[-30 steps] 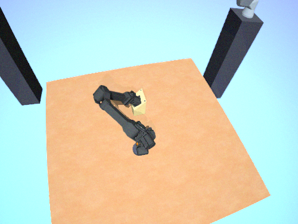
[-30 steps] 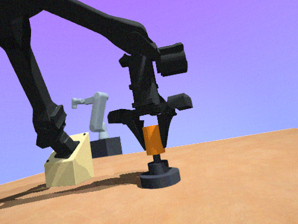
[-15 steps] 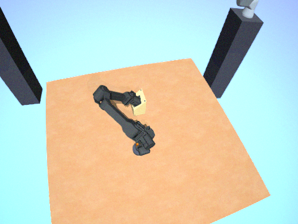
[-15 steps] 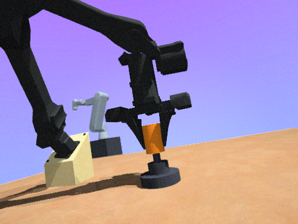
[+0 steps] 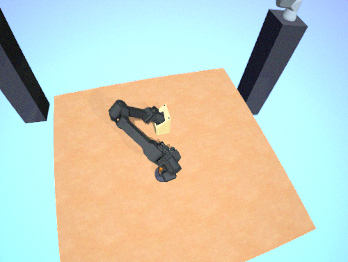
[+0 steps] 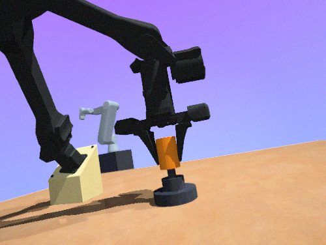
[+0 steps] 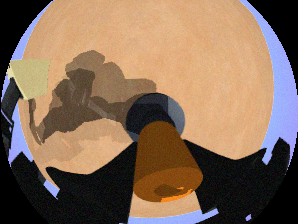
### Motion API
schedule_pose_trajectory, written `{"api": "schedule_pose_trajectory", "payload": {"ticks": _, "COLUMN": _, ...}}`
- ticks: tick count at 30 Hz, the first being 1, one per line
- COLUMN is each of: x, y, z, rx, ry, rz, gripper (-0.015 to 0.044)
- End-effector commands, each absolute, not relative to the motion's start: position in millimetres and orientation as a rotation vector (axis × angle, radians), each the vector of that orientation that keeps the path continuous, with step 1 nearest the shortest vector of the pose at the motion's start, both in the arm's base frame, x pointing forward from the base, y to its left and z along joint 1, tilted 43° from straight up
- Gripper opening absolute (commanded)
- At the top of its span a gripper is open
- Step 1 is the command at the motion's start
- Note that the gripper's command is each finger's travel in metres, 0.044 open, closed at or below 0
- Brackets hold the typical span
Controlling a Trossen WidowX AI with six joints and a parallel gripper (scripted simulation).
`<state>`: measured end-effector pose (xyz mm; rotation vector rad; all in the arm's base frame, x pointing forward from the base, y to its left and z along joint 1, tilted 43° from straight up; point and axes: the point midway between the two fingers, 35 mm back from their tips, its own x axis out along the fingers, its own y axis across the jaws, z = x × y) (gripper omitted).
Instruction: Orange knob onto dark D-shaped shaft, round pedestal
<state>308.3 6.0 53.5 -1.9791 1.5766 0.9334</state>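
The orange knob (image 5: 161, 169) (image 6: 167, 153) (image 7: 164, 165) is an upright cylinder. My gripper (image 6: 169, 161) is shut on it, with one finger on each side. The dark round pedestal (image 5: 159, 176) (image 6: 176, 197) (image 7: 177, 107) has a wide base and a narrower step. The dark shaft (image 6: 171, 172) shows between that step and the knob's lower end, so the knob stands above the pedestal with a gap. Whether the shaft's tip is inside the hole is hidden, and so is the shaft's flat side. The wrist view shows the knob over the pedestal, covering part of it.
The arm's cream base block (image 5: 163, 129) (image 6: 91, 182) (image 7: 37, 75) stands on the wooden table top (image 5: 226, 195) (image 6: 261, 195) (image 7: 215, 65). A grey arm (image 6: 108, 124) on a dark pillar (image 5: 271, 59) (image 6: 124, 160) is beyond the table. Another dark pillar (image 5: 21, 83) stands at the left.
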Motion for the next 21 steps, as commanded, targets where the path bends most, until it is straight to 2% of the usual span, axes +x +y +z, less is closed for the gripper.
{"api": "schedule_pose_trajectory", "payload": {"ticks": 1, "x": 309.0, "y": 4.6, "z": 53.2, "rx": -1.987, "ry": 1.571, "rz": 0.933, "gripper": 0.0000}}
{"api": "schedule_pose_trajectory", "payload": {"ticks": 13, "x": 309.9, "y": 8.5, "z": 56.8, "rx": -1.992, "ry": 1.570, "rz": 0.942, "gripper": 0.0000}}
{"api": "schedule_pose_trajectory", "payload": {"ticks": 21, "x": 310.9, "y": 10.1, "z": 55.6, "rx": -2.126, "ry": 1.527, "rz": 1.139, "gripper": 0.0000}}
